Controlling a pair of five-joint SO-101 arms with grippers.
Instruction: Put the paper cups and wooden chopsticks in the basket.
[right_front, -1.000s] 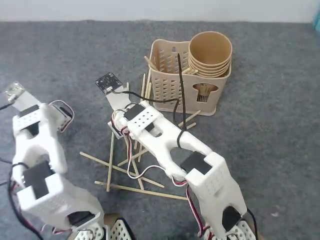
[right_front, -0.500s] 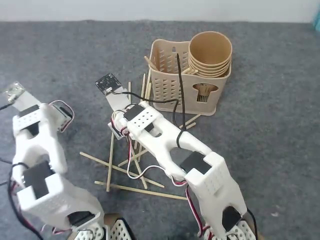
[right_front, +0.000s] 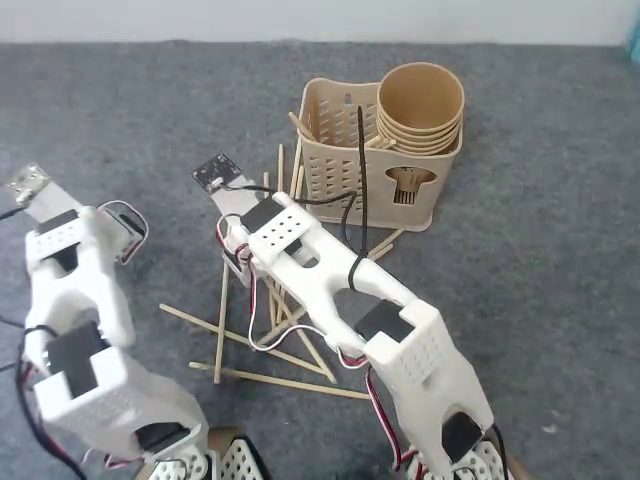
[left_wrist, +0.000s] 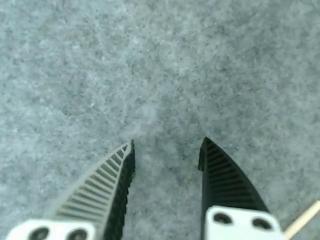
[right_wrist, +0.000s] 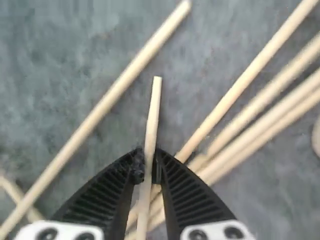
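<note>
A beige slotted basket (right_front: 338, 172) stands at the back of the grey carpet. A stack of brown paper cups (right_front: 421, 103) sits in its right compartment, and a chopstick end (right_front: 300, 126) pokes from the left one. Several wooden chopsticks (right_front: 285, 382) lie scattered in front of the basket, under my right arm (right_front: 300, 255). My right gripper (right_wrist: 148, 160) is shut on one chopstick (right_wrist: 152, 112) just above the others on the carpet. Far to the left of the pile, my left arm (right_front: 75, 255) rests. Its gripper (left_wrist: 167, 145) stands open over bare carpet.
A black cable (right_front: 360, 170) loops from the right arm up in front of the basket. A chopstick tip (left_wrist: 302, 220) lies beside the left gripper. Bare carpet stretches to the right of the basket and along the back.
The right gripper has shifted a little to the right and nearer, and the chopsticks beneath it have turned and spread. The left arm has not moved.
</note>
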